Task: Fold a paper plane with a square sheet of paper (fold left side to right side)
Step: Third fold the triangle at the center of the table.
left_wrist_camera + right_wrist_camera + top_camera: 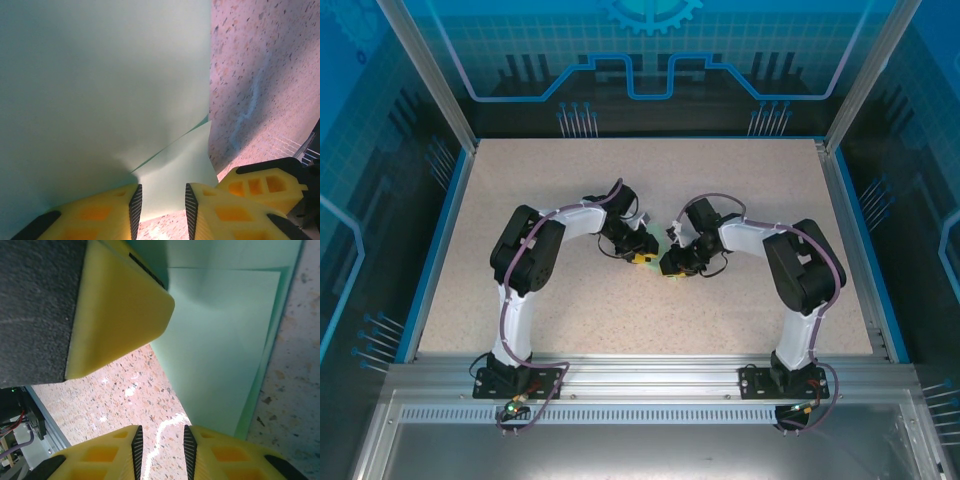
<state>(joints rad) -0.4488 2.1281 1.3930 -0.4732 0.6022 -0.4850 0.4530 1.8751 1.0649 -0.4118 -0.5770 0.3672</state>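
The square sheet of paper [100, 90] is pale mint green and lies on the speckled table, with one layer raised over a lower corner [175, 165]. My left gripper [163, 192] is open, and that lower corner lies between its yellow fingers. In the right wrist view the paper [225, 340] shows folded layers with straight edges. My right gripper [162, 432] is open over bare table just beside the sheet's edge. From above, the left gripper [642, 257] and the right gripper [672, 268] meet at the table's middle and hide most of the sheet.
The speckled beige table [520, 200] has a blue rim and glass walls around it. A yellow finger of the left gripper [120, 305] is close beside the right gripper. A metal rail [650, 375] runs along the near edge.
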